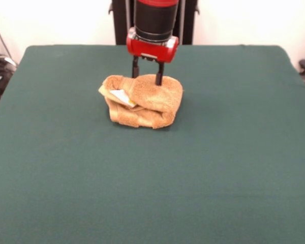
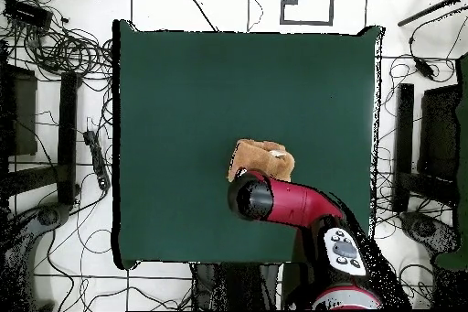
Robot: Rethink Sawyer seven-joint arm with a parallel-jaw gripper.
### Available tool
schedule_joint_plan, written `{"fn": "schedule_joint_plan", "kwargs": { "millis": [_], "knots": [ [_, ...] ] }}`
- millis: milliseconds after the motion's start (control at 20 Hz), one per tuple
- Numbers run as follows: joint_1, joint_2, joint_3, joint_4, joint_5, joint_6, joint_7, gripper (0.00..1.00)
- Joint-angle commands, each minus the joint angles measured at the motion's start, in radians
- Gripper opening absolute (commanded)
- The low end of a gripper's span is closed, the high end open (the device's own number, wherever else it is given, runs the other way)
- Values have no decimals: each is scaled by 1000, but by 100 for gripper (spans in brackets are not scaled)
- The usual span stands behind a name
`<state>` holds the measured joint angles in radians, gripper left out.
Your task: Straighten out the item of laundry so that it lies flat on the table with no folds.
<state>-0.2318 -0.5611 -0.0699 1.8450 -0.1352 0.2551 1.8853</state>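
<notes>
Big green felt table takes up most of both views. The red and black Sawyer arm blocks the claw completely from overhead; only the front view shows the gripper, fingers set almost fully apart. The orange-tan terry towel sits bunched and folded right under it; one fingertip touches the top fold. The white tag shows no readable writing. Cables lie on the floor around the table.

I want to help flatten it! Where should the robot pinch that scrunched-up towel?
Probably the loose top flap of the towel, at its edge nearest the camera in the front view, coming straight down. The towel is bunched in layers with the white tag tucked between them; lifting the top layer should let it unfold. The pincer stands open at the far side.
</notes>
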Motion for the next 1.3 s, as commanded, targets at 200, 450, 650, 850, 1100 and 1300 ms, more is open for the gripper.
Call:
{"fn": "schedule_joint_plan", "kwargs": {
  "millis": [200,450,650,850,1100,1300],
  "knots": [
    [28,58,90,-2,-12,-58,112,100],
    [34,57,78,-19,-16,-51,108,100],
    [38,61,76,-7,0,-91,141,0],
    [35,62,82,-9,4,-88,139,0],
    [31,60,82,-4,0,-90,135,0],
    [24,58,101,-27,-47,-59,62,0]
  ]
}}
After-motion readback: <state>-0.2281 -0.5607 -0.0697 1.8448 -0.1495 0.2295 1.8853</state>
